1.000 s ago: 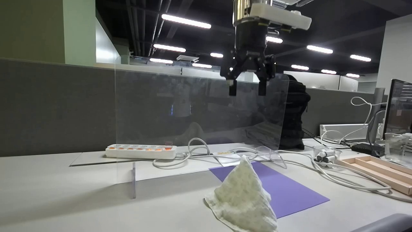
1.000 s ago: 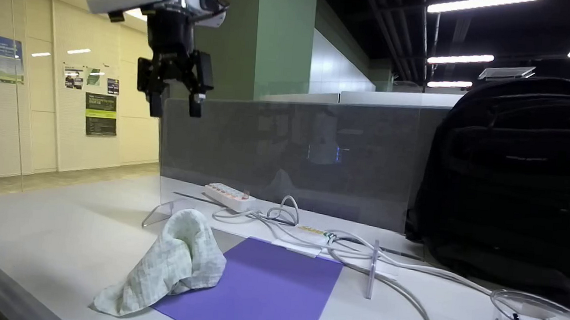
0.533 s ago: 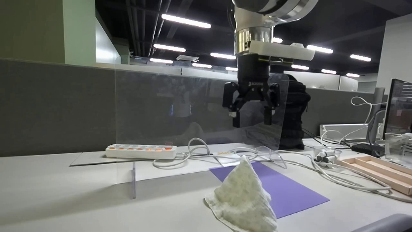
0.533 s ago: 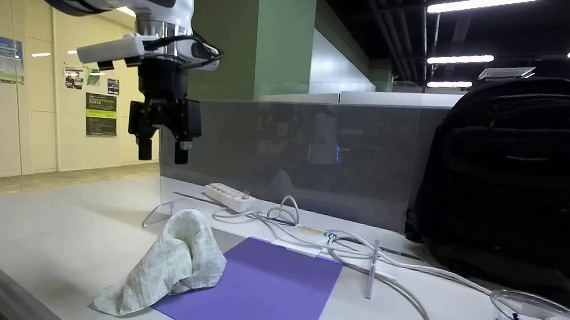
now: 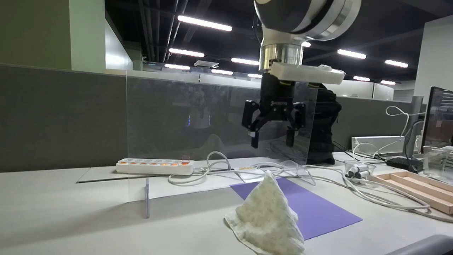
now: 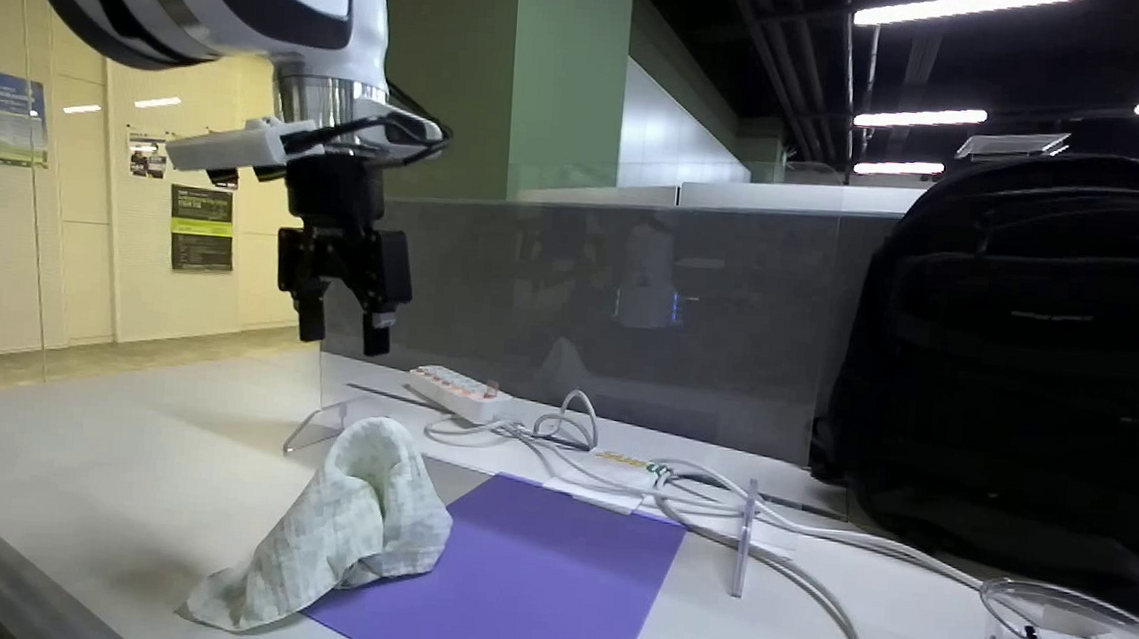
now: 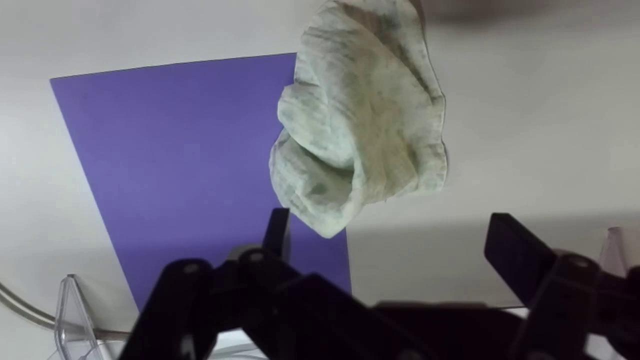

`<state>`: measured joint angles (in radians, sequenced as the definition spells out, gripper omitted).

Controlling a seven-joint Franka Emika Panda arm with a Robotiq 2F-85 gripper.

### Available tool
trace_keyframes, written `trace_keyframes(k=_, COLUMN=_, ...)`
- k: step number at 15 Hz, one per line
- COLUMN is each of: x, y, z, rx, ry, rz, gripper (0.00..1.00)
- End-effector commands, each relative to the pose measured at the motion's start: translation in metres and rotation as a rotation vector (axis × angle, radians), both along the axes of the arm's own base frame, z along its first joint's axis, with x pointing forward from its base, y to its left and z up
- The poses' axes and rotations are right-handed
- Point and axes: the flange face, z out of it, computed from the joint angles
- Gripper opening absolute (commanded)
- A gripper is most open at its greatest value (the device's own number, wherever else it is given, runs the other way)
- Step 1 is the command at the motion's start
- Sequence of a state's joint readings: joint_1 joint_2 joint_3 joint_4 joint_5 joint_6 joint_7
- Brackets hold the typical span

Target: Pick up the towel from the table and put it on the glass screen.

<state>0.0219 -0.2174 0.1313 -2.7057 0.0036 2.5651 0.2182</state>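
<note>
In an exterior view: white power strip [image 5: 155, 167] on the tabletop [image 5: 70, 209], 10 o'clock from the towel [image 5: 267, 219], mostly seen through the glass screen [image 5: 219, 120]. Screen upright on clear feet [image 5: 147, 203], 11 o'clock. Towel bunched into a peak, part on the tabletop, part over the edge of the purple sheet [image 5: 318, 212]. Gripper [image 5: 272, 144] at 12 o'clock, pointing down, higher than the towel and apart from it in both exterior views; fingers [image 5: 254, 140] spread wide. Wrist view: towel at 12 o'clock from the gap between the fingers. Sheet flat, just short of 3 o'clock. Black backpack [image 5: 324, 131] upright at 1 o'clock, pink tray [image 5: 424, 194] also just short of 3, monitor [image 5: 440, 120] at 2, cut off at the right edge.
</note>
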Motion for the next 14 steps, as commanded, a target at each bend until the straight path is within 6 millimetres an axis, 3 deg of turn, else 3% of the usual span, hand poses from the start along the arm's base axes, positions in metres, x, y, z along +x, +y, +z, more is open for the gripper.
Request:
trace_keyframes(k=1, x=0.001, y=-0.005, z=-0.028, rx=0.018, ry=-0.006, rz=-0.087, gripper=1.0)
trace_keyframes(k=8, x=0.002, y=-0.017, z=-0.075, rx=0.03, ry=0.05, rz=-0.148, gripper=1.0)
trace_keyframes(k=9, x=0.002, y=-0.019, z=-0.08, rx=0.03, ry=0.055, rz=-0.149, gripper=0.75)
trace_keyframes(k=10, x=0.001, y=-0.02, z=-0.083, rx=0.031, ry=0.06, rz=-0.152, gripper=0.75)
trace_keyframes(k=14, x=0.001, y=-0.024, z=-0.09, rx=0.036, ry=0.064, rz=-0.163, gripper=0.46)
